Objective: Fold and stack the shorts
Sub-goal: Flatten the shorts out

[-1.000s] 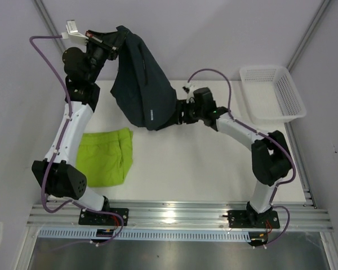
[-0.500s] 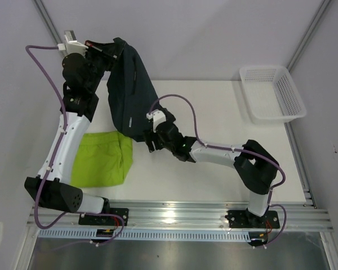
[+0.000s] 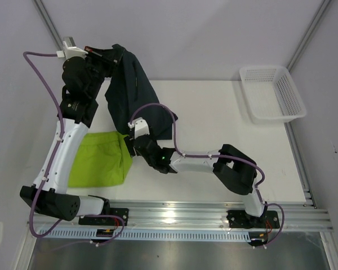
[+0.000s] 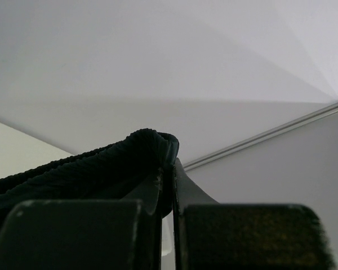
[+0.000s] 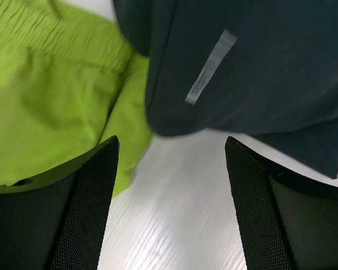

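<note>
Top external view, from the left: no brand or readable writing shows on the left arm. The left gripper (image 3: 111, 52) is raised above the table's far left corner and clamped tight on the top edge of the navy shorts (image 3: 136, 95). In the left wrist view, its two fingers (image 4: 158, 194) press together with the ribbed waistband (image 4: 101, 169) pinched between them.

Below it, the lime green shorts (image 3: 98, 160) lie folded flat on the table (image 3: 214, 112) near the front left, close to the left edge.

The navy shorts hang down from the clamp as a long drape. Their lower end reaches the table just beside the lime pair's far right corner. In the right wrist view, a pale grey tag (image 5: 210, 67) is sewn to the navy cloth (image 5: 259, 50); its print is too small to read. The dark hem overlaps the edge of the lime fabric (image 5: 50, 95).

The right gripper (image 3: 130, 149) sits low at that meeting point, with its jaws spread wide and nothing held between them. Bare white tabletop and an edge of the lime shorts show between its mesh-faced fingers (image 5: 93, 191).

To the right, the table's middle and right side offer room. A white mesh basket (image 3: 270, 95) stands at the far right corner, well apart from both pairs.
</note>
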`<state>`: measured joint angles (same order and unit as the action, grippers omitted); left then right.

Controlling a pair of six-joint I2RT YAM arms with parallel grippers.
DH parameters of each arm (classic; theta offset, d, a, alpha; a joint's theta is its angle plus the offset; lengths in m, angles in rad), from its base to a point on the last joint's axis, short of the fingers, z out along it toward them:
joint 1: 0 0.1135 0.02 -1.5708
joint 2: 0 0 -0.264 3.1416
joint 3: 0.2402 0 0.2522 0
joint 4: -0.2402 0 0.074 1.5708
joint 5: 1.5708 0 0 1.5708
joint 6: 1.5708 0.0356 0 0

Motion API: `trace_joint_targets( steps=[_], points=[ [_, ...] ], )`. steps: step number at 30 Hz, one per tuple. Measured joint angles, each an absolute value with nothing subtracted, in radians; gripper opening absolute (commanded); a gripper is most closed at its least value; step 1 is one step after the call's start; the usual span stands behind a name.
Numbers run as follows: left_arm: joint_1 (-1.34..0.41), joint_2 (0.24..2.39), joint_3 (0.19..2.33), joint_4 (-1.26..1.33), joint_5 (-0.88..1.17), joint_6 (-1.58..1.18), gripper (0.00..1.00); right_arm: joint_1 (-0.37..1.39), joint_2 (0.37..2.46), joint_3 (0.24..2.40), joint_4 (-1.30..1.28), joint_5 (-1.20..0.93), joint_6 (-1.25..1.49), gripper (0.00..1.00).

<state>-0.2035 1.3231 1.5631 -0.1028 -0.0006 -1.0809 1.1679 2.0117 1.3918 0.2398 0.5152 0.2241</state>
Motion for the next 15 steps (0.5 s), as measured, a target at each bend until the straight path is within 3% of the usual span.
trace_joint_targets(
  steps=[15],
  points=[
    [-0.280,1.264,1.549,-0.187,-0.131,-1.100,0.00,1.171,2.069,1.563,0.173,0.649,0.281,0.76]
  ],
)
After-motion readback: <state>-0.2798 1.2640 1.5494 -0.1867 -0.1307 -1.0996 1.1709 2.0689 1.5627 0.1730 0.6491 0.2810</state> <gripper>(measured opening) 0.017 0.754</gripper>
